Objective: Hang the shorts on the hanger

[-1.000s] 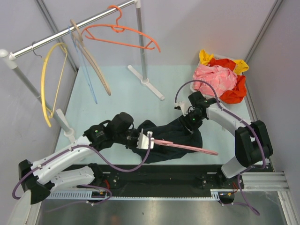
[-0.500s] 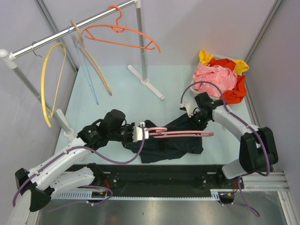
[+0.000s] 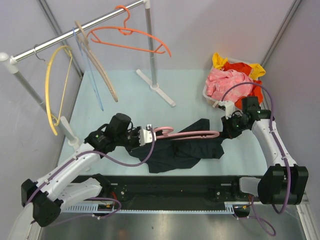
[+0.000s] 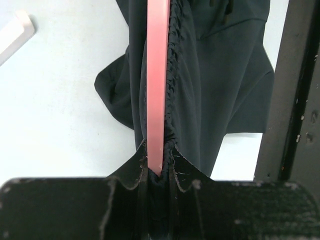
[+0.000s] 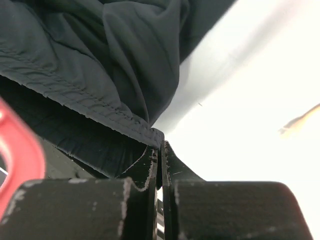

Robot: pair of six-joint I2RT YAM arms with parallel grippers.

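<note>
The pale-pink hanger (image 3: 192,134) is held level above the table, and the black shorts (image 3: 182,152) hang from its bar. My left gripper (image 3: 146,136) is shut on the hanger's left end. In the left wrist view my left gripper (image 4: 159,167) pinches the pink bar (image 4: 157,75), with gathered shorts fabric (image 4: 220,75) beside it. My right gripper (image 3: 228,128) is at the hanger's right end, shut on the shorts' hem. In the right wrist view my right gripper (image 5: 161,146) pinches the hem corner of the shorts (image 5: 100,60), and the hanger (image 5: 17,150) shows at the left edge.
A pile of pink, red-orange and yellow garments (image 3: 235,82) lies at the back right. A clothes rack (image 3: 75,32) at the back left carries an orange hanger (image 3: 131,39), a beige hanger (image 3: 97,67) and a yellow hanger (image 3: 50,90). Its foot (image 3: 156,86) rests mid-table. A black rail (image 3: 175,185) runs along the front.
My right gripper has moved right and back, drawing the shorts' hem out along the hanger. My left gripper has shifted back with the hanger, which has swung level.
</note>
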